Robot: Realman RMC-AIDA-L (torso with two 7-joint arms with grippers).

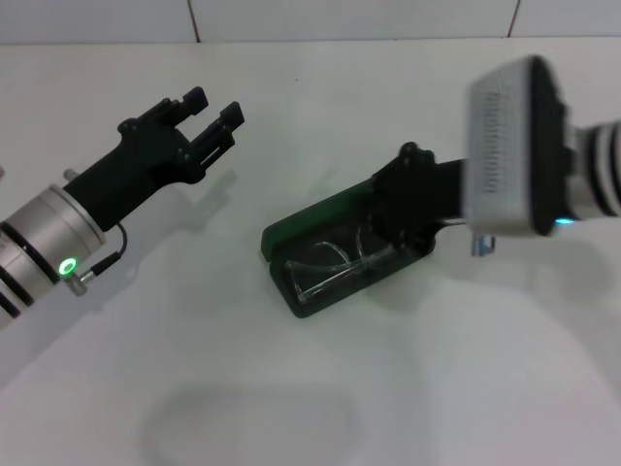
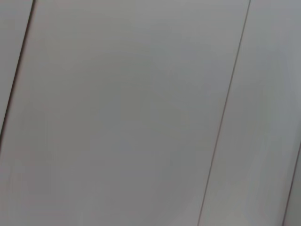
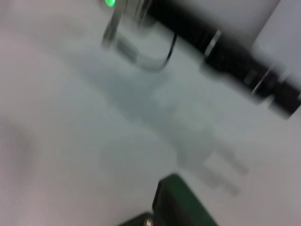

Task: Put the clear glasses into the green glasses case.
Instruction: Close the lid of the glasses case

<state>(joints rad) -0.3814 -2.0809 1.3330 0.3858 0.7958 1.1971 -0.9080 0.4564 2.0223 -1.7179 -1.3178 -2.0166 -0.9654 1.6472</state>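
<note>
We take the green glasses case [image 1: 320,238] as our landmark. It lies open on the white table [image 1: 291,388], near the middle of the head view, its long axis running diagonally. Inside its dark tray we see the clear glasses [image 1: 335,267], their transparent frame and thin arms lying within the rim, along the length of the case. The raised lid stands on the far side of the tray.

Our right gripper [image 1: 403,209] is at the right-hand end of the case, its black body low over that end and overlapping the edge of the lid. Its fingertips are hidden behind its own body and the case, so we cannot tell whether they are spread or pressed together, nor whether they touch the case. The pale wrist housing behind it appears blurred.

Our left gripper [image 1: 215,109] hangs well apart from the case, to the left and farther back, above bare table. Its two black fingers [image 1: 194,98] are spread with a clear gap between them, holding nothing.

In the right wrist view a corner of the green case [image 3: 181,200] shows at the picture's edge, and the left arm appears blurred beyond it. The left wrist view shows only pale wall panels [image 2: 131,113].
</note>
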